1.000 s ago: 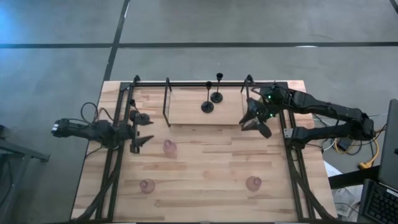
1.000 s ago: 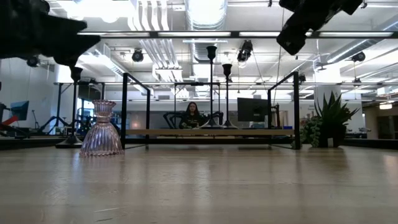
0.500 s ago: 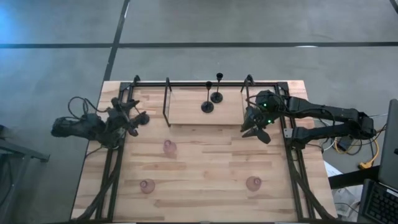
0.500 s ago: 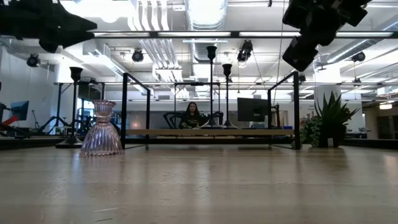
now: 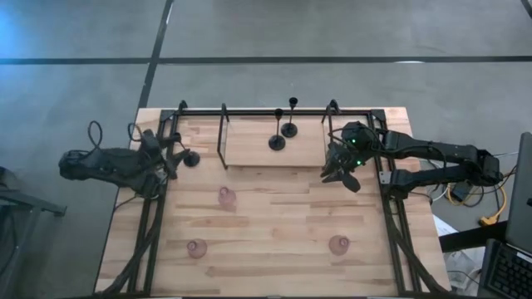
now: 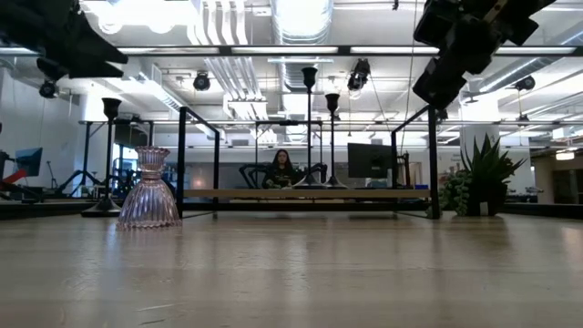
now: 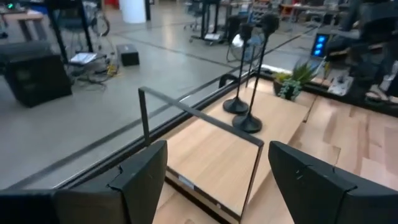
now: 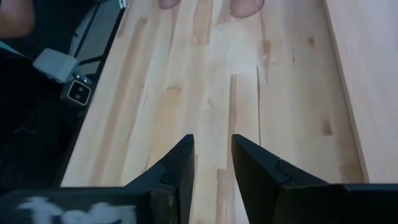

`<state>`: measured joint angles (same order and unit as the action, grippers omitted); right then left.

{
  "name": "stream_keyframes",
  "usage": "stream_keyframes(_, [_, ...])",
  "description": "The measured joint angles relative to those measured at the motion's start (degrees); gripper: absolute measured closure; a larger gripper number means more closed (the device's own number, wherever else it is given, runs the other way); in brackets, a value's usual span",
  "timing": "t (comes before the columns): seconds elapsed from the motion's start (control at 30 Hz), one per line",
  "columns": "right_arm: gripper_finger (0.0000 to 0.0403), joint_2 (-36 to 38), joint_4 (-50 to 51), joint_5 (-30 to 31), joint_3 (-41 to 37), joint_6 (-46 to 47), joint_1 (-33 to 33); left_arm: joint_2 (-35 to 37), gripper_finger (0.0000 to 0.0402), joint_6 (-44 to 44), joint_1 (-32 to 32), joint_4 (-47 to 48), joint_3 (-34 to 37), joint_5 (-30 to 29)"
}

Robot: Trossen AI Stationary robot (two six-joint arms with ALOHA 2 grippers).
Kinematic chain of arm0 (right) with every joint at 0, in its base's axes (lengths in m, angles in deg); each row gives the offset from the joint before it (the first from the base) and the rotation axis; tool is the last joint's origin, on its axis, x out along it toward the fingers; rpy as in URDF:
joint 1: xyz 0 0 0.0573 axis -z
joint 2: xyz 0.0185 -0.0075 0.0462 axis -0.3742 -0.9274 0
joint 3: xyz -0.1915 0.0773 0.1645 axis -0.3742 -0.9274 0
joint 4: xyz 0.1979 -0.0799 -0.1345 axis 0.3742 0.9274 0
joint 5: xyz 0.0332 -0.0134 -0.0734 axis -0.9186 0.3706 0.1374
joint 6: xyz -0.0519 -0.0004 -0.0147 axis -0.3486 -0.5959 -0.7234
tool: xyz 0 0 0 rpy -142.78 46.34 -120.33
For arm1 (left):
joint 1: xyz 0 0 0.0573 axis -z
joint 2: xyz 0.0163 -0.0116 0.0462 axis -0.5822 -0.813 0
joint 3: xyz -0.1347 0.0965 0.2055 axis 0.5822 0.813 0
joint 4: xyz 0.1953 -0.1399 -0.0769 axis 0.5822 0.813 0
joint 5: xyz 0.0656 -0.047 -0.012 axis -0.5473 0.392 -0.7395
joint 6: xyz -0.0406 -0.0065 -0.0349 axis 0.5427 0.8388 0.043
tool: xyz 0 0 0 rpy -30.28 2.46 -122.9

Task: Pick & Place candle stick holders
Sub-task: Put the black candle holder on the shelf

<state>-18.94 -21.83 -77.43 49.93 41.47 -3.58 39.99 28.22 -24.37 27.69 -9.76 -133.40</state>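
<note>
While two slim black candle stick holders [image 5: 278, 141] stand on the raised wooden shelf [image 5: 249, 145] at upper centre, our right tool [image 5: 339, 173], empty and half-closed, stays nearly still by the shelf's right end; left tool [image 5: 160, 154], open and empty, turns near the third black holder.

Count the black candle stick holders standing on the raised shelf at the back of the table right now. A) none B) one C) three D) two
D: the high view shows two black holders on the shelf, while the third black holder stands on the table off the shelf's left end, near the left end effector.
</note>
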Motion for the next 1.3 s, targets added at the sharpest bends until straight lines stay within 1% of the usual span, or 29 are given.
stream_keyframes(0.07, [0.0311,0.0,-0.7,0.0,0.0,-0.1,0.0,-1.3,0.0117,3.1,0.0,1.2,0.1,-0.7])
stream_keyframes(0.2, [0.0319,0.0,-0.7,0.0,0.0,-0.1,0.0,-4.1,0.0117,12.8,0.0,1.0,0.2,-1.2])
stream_keyframes(0.27, [0.0323,0.0,-0.9,0.0,-0.1,-0.1,0.0,-5.7,0.0117,14.6,0.1,-1.2,0.2,0.7])
stream_keyframes(0.33, [0.0325,0.0,-1.1,0.0,-0.1,-0.1,0.0,-7.7,0.0117,15.2,0.1,-3.9,0.6,4.4])
stream_keyframes(0.4, [0.0326,0.0,-1.2,0.0,-0.3,-0.2,0.0,-10.0,0.0117,17.0,0.1,-5.0,0.6,7.6])
stream_keyframes(0.43, [0.0326,0.0,-1.4,0.0,-0.4,-0.2,0.0,-11.2,0.0117,18.4,0.2,-5.1,0.6,8.0])
stream_keyframes(0.53, [0.0322,0.0,-1.5,0.0,-0.6,-0.3,0.0,-15.3,0.0117,23.0,0.2,-4.6,0.7,8.0])
stream_keyframes(0.67, [0.0316,0.3,-0.9,0.0,-0.6,-0.3,0.0,-20.4,0.0117,30.0,0.2,-3.5,0.7,6.0])
stream_keyframes(0.8, [0.0314,1.3,1.9,-0.2,-0.7,-0.5,0.0,-24.1,0.0122,37.6,0.2,1.3,-0.4,4.7])
stream_keyframes(0.9, [0.0320,2.6,3.6,-0.2,-0.7,-0.6,0.0,-26.0,0.0133,44.3,0.2,7.5,-1.6,4.3])
stream_keyframes(1.0, [0.0328,3.7,3.8,-0.2,-1.1,-0.6,0.0,-27.6,0.0146,49.7,0.2,12.5,-2.7,2.6])
stream_keyframes(1.1, [0.0334,4.8,3.8,-0.2,-1.5,-0.6,0.0,-29.0,0.0160,53.9,0.2,16.2,-3.5,3.4])
stream_keyframes(1.23, [0.0339,5.7,3.8,-0.2,-1.8,-0.6,0.0,-30.3,0.0174,59.0,0.2,21.6,-4.8,6.3])
stream_keyframes(1.3, [0.0339,5.7,3.7,-0.2,-1.8,-0.7,0.0,-30.9,0.0180,62.5,0.2,24.8,-5.3,6.6])
